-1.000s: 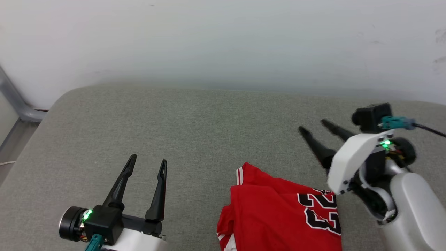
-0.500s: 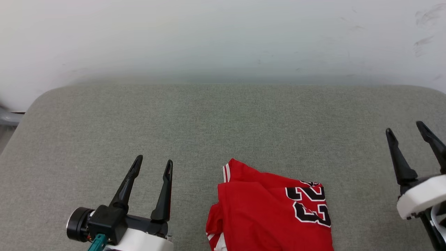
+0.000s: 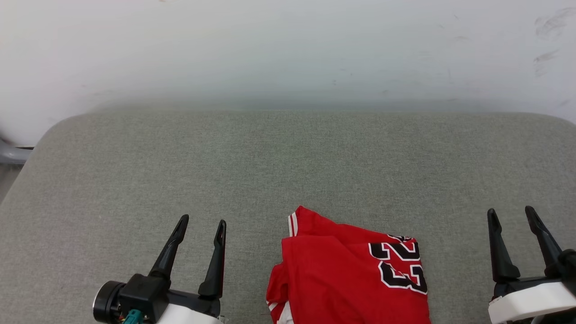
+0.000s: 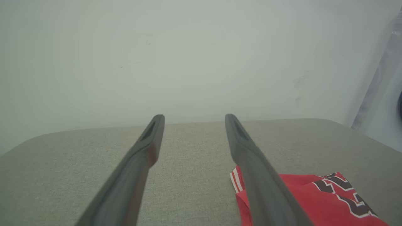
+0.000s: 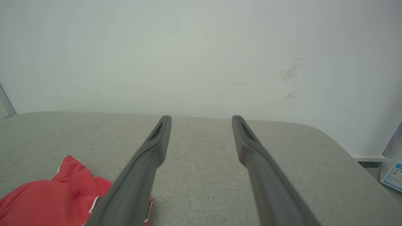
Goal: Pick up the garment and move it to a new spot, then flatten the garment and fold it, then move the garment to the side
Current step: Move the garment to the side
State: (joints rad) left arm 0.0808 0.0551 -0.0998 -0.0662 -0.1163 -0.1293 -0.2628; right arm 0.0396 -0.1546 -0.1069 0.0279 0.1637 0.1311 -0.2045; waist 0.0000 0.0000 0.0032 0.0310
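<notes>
Your red jersey (image 3: 348, 274) lies bunched in layers at the bottom centre of the head view. Its black-and-white numerals face up, and its lower part is cut off by the frame edge. Your left gripper (image 3: 203, 220) sits at lower left and your right gripper (image 3: 510, 210) at lower right. Each has its two fingers spread moderately apart with nothing between them, and both are clear of the cloth.

The main risk is catching only the top layer. If you pinch the striped-trim corner poking out at the jersey's upper left, the layers underneath will probably drag, and the bundle could fall open or twist. The nearest edge of the grey fabric cushion (image 3: 288, 157) is out of view below the frame. You cannot tell how close the jersey lies to that edge, and a pull toward the bottom of the frame could tip it off.

Open room lies above and to the left of the jersey, where bare cushion runs up to the wall (image 3: 288, 54). The cushion's corners round off at upper left and upper right, so keep inside them.
</notes>
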